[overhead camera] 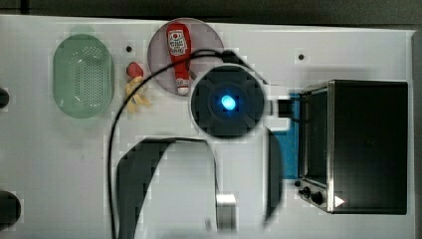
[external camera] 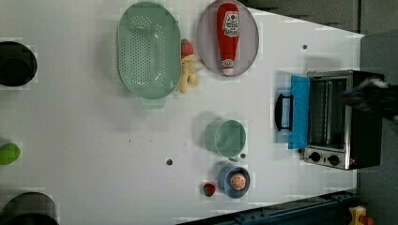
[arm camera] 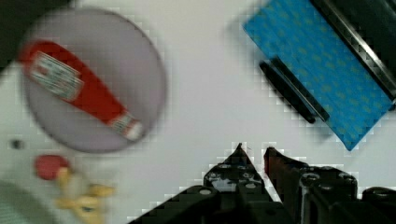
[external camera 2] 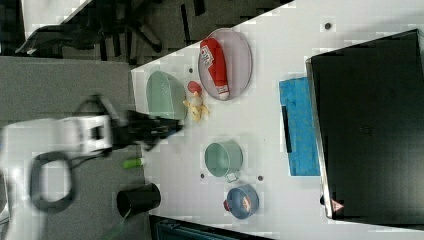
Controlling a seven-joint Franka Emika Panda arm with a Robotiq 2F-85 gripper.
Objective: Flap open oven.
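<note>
Oven door down, arm raised above the table

The oven point(external camera: 340, 119) stands at the left view's right on the table point(external camera: 84, 140), its blue door point(external camera: 299, 111) flapped flat. The gripper point(arm camera: 254, 156) hangs high above bare table, fingers point(arm camera: 239, 158) narrowly parted, gripping nothing, pointing down beside the ketchup bottle point(arm camera: 79, 91).

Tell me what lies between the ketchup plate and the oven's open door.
Nothing: in the wrist view, bare white table separates the plate from the oven door.

Oven point(external camera: 345, 119) door point(external camera: 299, 112) lay flat on tabletop point(external camera: 84, 140); bare strip separated handle point(external camera: 283, 112) from green cup point(external camera: 229, 138).
</note>
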